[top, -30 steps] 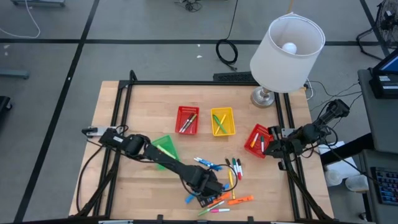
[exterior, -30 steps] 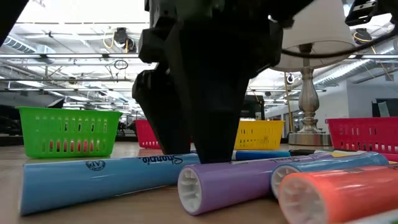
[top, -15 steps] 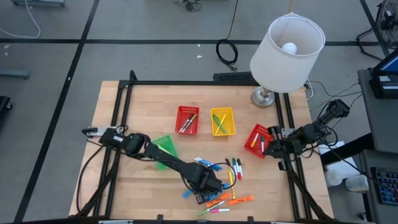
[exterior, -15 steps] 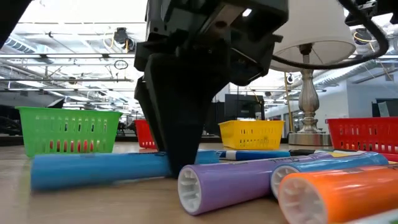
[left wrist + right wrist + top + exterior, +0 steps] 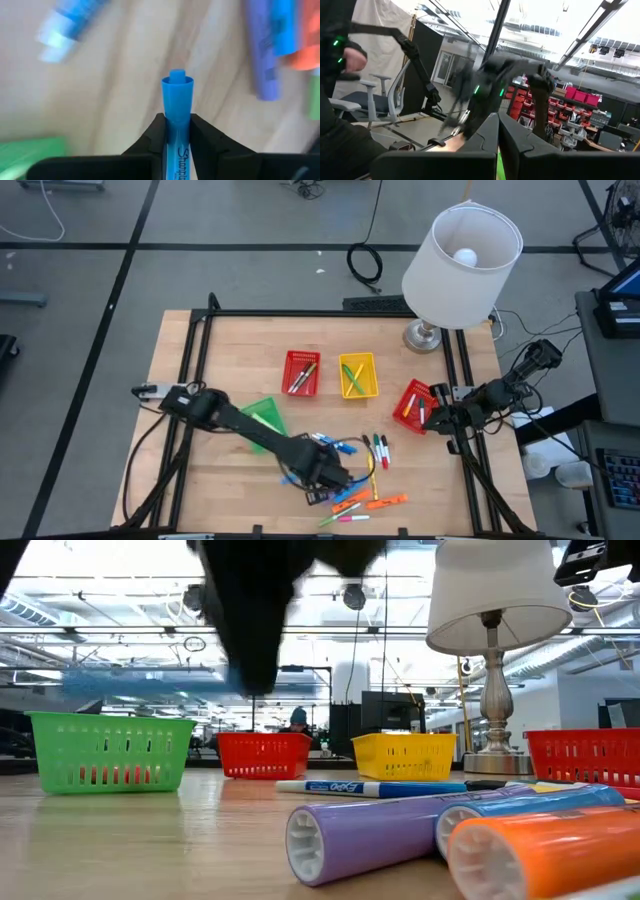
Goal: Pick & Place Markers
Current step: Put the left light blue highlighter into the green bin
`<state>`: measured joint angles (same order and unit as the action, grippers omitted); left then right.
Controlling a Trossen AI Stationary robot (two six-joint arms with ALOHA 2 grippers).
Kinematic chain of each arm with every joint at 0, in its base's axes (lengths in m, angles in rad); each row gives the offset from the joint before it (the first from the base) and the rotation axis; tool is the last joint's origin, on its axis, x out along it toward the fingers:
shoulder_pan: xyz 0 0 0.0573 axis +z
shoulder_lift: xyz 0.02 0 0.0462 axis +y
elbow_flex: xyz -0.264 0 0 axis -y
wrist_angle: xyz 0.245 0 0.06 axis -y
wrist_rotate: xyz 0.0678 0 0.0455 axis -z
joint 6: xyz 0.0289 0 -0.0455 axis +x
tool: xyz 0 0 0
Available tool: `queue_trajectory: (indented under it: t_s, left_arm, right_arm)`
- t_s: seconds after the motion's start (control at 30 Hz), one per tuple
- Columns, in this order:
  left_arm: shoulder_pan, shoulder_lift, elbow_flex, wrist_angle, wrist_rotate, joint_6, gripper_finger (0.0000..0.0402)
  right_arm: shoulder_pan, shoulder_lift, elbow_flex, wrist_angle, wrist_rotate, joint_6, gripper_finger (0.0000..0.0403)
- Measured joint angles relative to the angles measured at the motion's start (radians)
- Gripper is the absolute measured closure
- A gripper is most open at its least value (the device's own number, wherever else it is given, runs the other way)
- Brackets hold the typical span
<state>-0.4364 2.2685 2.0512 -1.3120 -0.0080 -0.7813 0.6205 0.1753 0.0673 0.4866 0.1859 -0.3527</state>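
Wooden table (image 5: 215,350) on grey floor, black frame rails. Left of the lamp (image 5: 455,260): green basket (image 5: 265,420), then left gripper (image 5: 176,131) clamped on a blue marker (image 5: 177,107), lifted above the loose markers (image 5: 365,480). Red basket (image 5: 301,373) and yellow basket (image 5: 358,375) sit closer to the lamp. Right gripper (image 5: 498,134), fingers together, empty, below the lamp at the table edge.
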Motion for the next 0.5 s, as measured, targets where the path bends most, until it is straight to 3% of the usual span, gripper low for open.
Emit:
queue_trajectory:
  t_s: [0.17, 0.3, 0.5]
  left_arm:
    - [-0.033, -0.158, -0.003, -0.130, -0.217, -0.060, 0.0347]
    - [-0.065, -0.272, -0.008, -0.289, -0.411, 0.008, 0.0347]
    - [-0.064, -0.381, -0.125, -0.266, -0.468, 0.306, 0.0347]
  right_arm:
    - [0.000, 0.000, 0.000, -0.001, 0.000, 0.000, 0.0403]
    - [0.000, 0.000, 0.000, 0.000, -0.002, 0.014, 0.0403]
    - [0.000, 0.003, 0.000, 0.001, -0.001, 0.019, 0.0403]
